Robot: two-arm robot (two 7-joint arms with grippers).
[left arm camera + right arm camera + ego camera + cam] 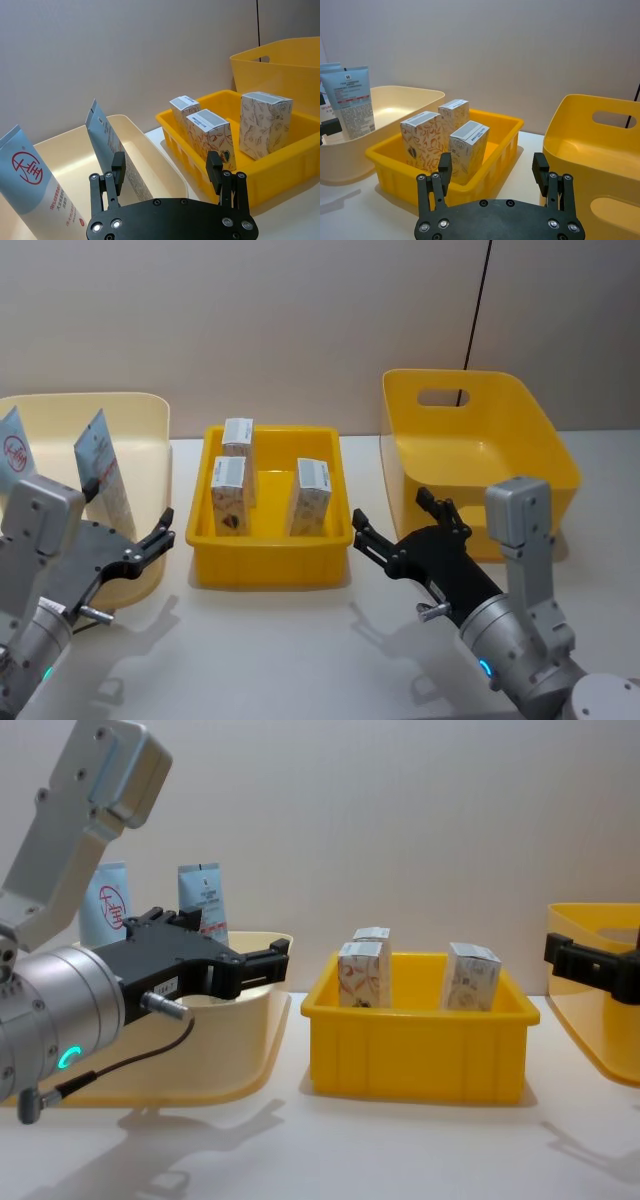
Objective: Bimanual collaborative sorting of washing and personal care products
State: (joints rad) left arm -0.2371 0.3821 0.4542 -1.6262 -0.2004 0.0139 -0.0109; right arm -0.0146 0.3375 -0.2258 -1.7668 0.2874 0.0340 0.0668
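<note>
Two grippers nearest, above the table (300, 650): left gripper (165, 527) before cream bin (150, 405), right gripper (388, 520) before big yellow bin (480, 440), both spread wide, holding nothing. Beyond, three cartons (229, 495) upright in middle tray (270, 431). Farther left, two tubes (105, 465) standing in cream bin.

Marked tube (30, 185): pale blue-grey, red round mark, small red print below.
Second tube (351, 100): same pale blue-grey, dark print, red band.
Cartons (229, 496): white, orange-red leaf pattern, grey tops.
Left bin (150, 415): cream.
Middle bin (270, 565): bright yellow.
Right bin (520, 450): deeper yellow.
Left pincer (166, 161), right pincer (491, 162): black, silver screw heads.
Table (300, 660): white.
Wall (300, 320): plain greyish beige.
</note>
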